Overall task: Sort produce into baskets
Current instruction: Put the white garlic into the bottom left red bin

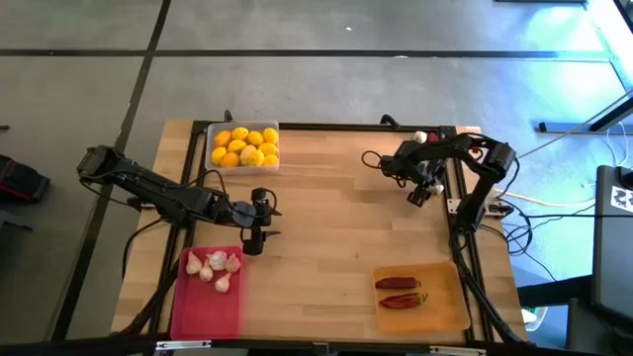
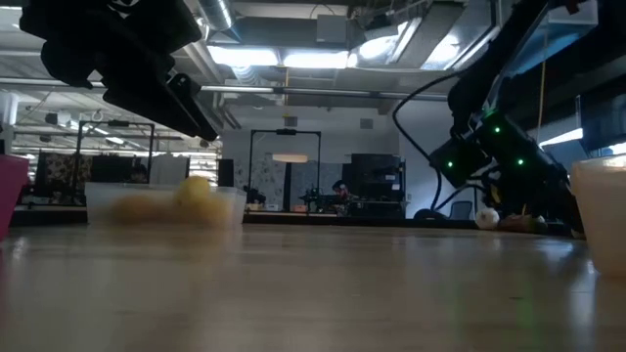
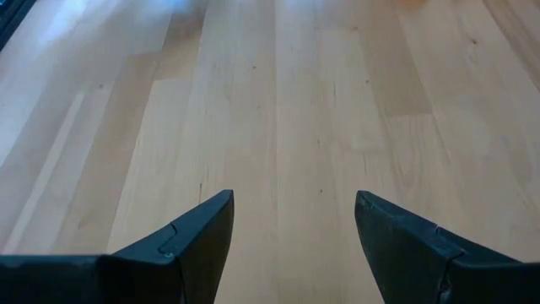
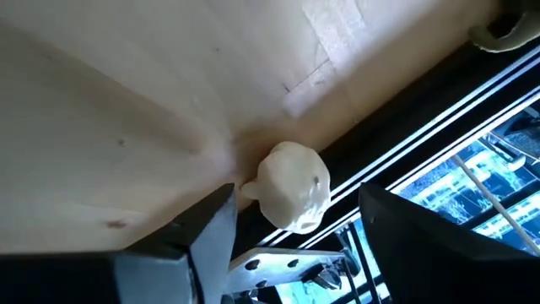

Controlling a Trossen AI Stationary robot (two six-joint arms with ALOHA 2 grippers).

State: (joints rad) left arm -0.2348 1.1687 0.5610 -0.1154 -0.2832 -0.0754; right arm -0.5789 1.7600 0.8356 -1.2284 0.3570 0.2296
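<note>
A whitish garlic bulb lies on the wood at the table's right edge, against the black rail. My right gripper is open, a finger on either side of the bulb, and I see no touch. In the low view the bulb lies under that gripper. My left gripper hangs open over bare wood beside the pink basket, which holds several garlic bulbs. The clear basket holds several yellow and orange fruits. Two red chili peppers lie in the orange basket.
Another whitish bulb sits by the rail near the table's far right corner. Black rails frame the table's edges, and cables hang off the right side. Bare wood spreads between the three baskets.
</note>
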